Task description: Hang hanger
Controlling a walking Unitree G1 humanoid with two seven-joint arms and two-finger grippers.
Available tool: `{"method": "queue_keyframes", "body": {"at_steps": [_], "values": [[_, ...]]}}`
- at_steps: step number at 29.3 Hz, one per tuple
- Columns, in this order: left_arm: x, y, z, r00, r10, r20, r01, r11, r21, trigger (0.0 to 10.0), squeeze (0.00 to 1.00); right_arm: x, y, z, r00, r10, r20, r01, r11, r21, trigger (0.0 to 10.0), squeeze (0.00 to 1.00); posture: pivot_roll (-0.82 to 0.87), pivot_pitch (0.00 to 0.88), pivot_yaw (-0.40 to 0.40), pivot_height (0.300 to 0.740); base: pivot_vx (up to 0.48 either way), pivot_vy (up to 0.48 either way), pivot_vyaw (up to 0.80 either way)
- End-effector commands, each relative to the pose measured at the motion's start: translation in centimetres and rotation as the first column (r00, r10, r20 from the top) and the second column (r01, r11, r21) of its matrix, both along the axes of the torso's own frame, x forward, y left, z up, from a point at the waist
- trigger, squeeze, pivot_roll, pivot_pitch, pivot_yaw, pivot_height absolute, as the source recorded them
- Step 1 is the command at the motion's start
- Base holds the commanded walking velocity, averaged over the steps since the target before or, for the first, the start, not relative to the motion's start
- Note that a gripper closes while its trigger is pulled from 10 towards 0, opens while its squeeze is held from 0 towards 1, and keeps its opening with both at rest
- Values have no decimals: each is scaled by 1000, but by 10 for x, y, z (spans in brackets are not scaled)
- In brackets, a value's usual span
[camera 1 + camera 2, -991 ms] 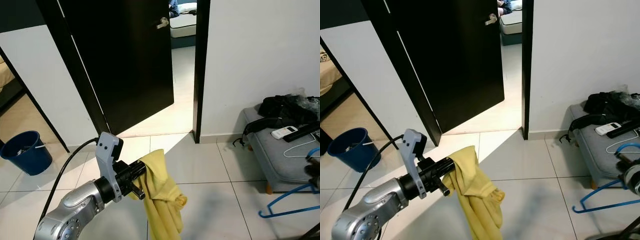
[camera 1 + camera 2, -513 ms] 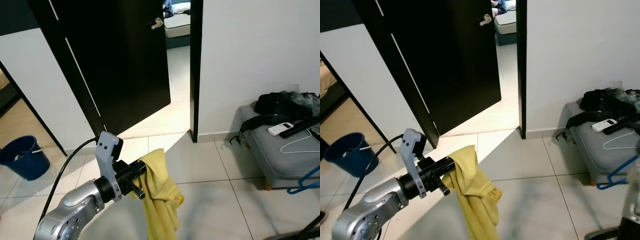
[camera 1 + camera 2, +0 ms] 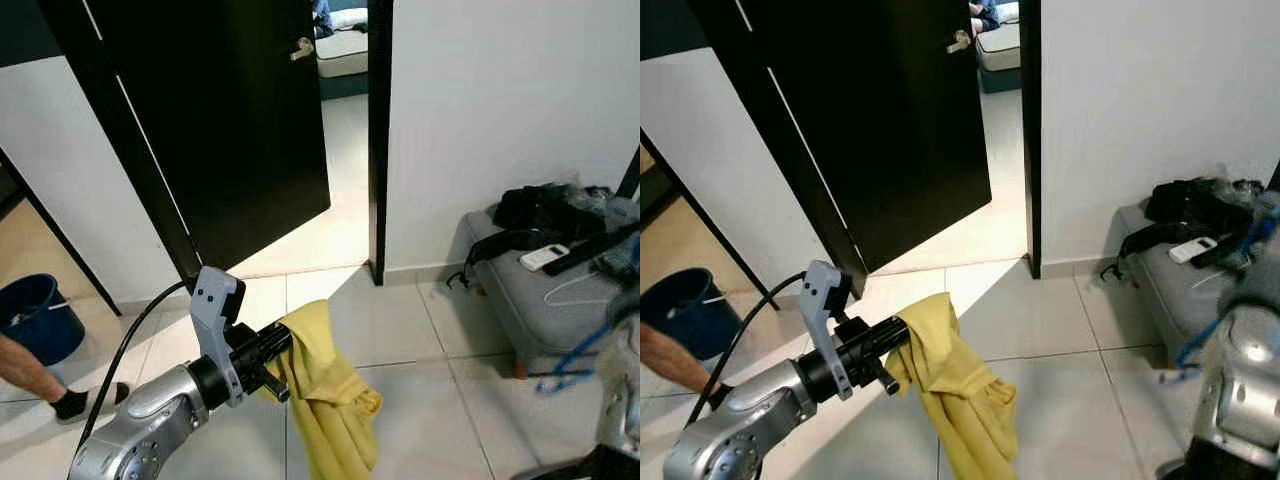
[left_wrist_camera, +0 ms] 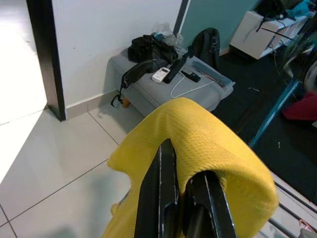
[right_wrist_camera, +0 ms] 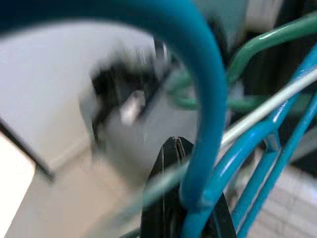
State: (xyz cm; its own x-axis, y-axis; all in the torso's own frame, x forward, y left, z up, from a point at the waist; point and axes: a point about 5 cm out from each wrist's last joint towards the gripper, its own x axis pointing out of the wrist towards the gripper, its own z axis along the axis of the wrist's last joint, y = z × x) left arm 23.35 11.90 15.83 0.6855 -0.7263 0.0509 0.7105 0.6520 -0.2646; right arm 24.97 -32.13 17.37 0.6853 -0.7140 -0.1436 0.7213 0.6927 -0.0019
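Hanger (image 5: pixel 208 99): blue, of smooth round tubing, hook curved; clenched in the right tool (image 5: pixel 173 218) at the robot's right, close to a green and a pale wire hanger. In the eye views it shows as a blurred blue streak (image 3: pixel 572 352) beside the grey bench.

Right arm (image 3: pixel 1240 400): silver, blurred, low at the right edge.

Left tool (image 4: pixel 181 198): two long black fingers pressed together, clenched on a yellow garment (image 3: pixel 325 400). The garment is a knit mesh fabric, folded over the fingers and hanging limp towards the floor, held out ahead of the robot.

Floor (image 3: pixel 440 400): pale glossy tiles, open ahead of the garment up to the doorway.

Door (image 3: pixel 220 120): black, flat, metal lever handle, swung open; black jamb (image 3: pixel 378 140) at its right, then a plain white wall.

Bench: grey padded surface (image 3: pixel 520 300) against the wall, carrying black bags (image 3: pixel 545 210), a white remote (image 3: pixel 540 257) and a white cable.

Bucket (image 3: pixel 35 315): blue plastic, at far left; a person's leg and dark sock (image 3: pixel 70 400) just in front of it.
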Motion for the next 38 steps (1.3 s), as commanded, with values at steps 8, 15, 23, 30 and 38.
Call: {"method": "queue_keyframes", "body": {"at_steps": [8, 15, 23, 30, 38], "values": [[-1, 2, 4, 1000, -18, 21, 18, 1000, 15, 10000, 0, -18, 12, -55, 975, 85, -204, -4, 931, 364, 10000, 0, -192, 0, 97, 740, 0, 0, 0], [-1, 1, 3, 1000, -23, 21, 23, 1000, 12, 10000, 0, -18, -1, -27, 993, -45, -109, 70, 971, 228, 10000, 0, -194, 0, 98, 740, 0, 0, 0], [-1, 0, 3, 999, -28, 19, 28, 1000, 8, 10000, 0, -16, 2, 27, 999, -50, -2, 49, 991, -128, 10000, 0, -198, 0, 100, 740, 0, 0, 0], [0, -1, 2, 999, -35, 19, 35, 999, 6, 10000, 0, -9, 38, 22, 998, 43, -38, -46, 996, -83, 10000, 0, -200, 0, 98, 740, 0, 0, 0], [-2, -1, 2, 999, -41, 17, 41, 999, 5, 10000, 0, -19, 51, -42, 964, 122, -238, -75, 977, 198, 10000, 0, -195, 0, 96, 740, 0, 0, 0]]}}
